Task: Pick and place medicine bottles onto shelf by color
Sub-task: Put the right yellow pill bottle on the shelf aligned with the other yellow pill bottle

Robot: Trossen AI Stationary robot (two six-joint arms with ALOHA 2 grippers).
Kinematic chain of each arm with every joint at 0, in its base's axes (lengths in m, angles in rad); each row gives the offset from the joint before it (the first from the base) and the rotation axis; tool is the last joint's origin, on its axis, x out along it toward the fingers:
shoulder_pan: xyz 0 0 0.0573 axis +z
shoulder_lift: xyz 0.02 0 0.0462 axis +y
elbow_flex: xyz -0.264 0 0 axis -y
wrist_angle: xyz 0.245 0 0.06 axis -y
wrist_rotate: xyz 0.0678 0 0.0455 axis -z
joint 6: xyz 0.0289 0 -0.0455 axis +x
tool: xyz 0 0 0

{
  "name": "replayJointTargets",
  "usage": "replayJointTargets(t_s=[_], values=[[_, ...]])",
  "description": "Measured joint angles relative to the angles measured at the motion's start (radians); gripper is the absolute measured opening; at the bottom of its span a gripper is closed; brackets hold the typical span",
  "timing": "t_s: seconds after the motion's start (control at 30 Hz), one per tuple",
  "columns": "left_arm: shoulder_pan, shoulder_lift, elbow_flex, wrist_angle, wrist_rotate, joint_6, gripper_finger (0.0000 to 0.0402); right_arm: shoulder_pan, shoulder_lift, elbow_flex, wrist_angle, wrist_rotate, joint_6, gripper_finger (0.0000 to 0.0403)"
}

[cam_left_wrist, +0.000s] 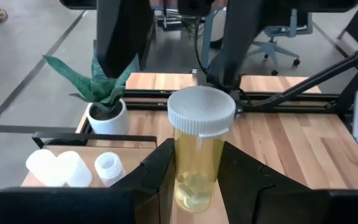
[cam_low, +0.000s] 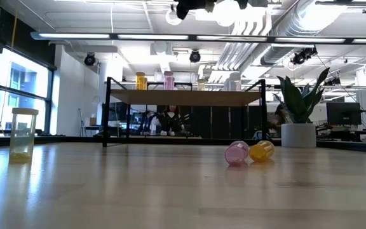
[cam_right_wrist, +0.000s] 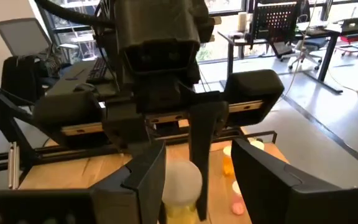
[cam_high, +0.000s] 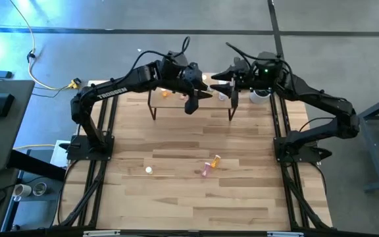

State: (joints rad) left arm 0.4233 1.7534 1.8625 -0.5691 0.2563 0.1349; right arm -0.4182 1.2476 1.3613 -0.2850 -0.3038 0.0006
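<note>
Gripping a yellow medicine bottle [cam_left_wrist: 197, 158] between its two dark fingers [cam_left_wrist: 156, 180], the left gripper [cam_high: 193, 99] is hovering over the middle of the shelf [cam_high: 193, 97] at the table's far end. The bottle is standing upright in the claw, its white cap [cam_left_wrist: 201, 111] rising clear above the fingertips and its lower body pinched on both sides.

The right gripper [cam_high: 224, 87] is reaching in from the other side, its fingers spread apart, facing the left gripper and the same white cap just ahead of it.

On the shelf, orange bottles [cam_high: 166, 93] are sitting toward its left part and white ones [cam_left_wrist: 59, 167] toward its right end, near a potted plant [cam_left_wrist: 104, 99].

Down on the table [cam_high: 176, 197], a pink bottle [cam_low: 236, 153] and an orange bottle [cam_low: 261, 151] are lying on their sides, touching, while a clear bottle [cam_low: 23, 133] is standing upright well apart from them.
</note>
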Motion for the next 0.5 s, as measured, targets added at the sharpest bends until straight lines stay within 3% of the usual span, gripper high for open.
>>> replayJointTargets(t_s=[0.5], values=[[0.000,0.032,0.000,0.022,-0.006,0.000,0.0093,0.002,0.019,0.000,-0.109,-0.001,0.026,0.0174]])
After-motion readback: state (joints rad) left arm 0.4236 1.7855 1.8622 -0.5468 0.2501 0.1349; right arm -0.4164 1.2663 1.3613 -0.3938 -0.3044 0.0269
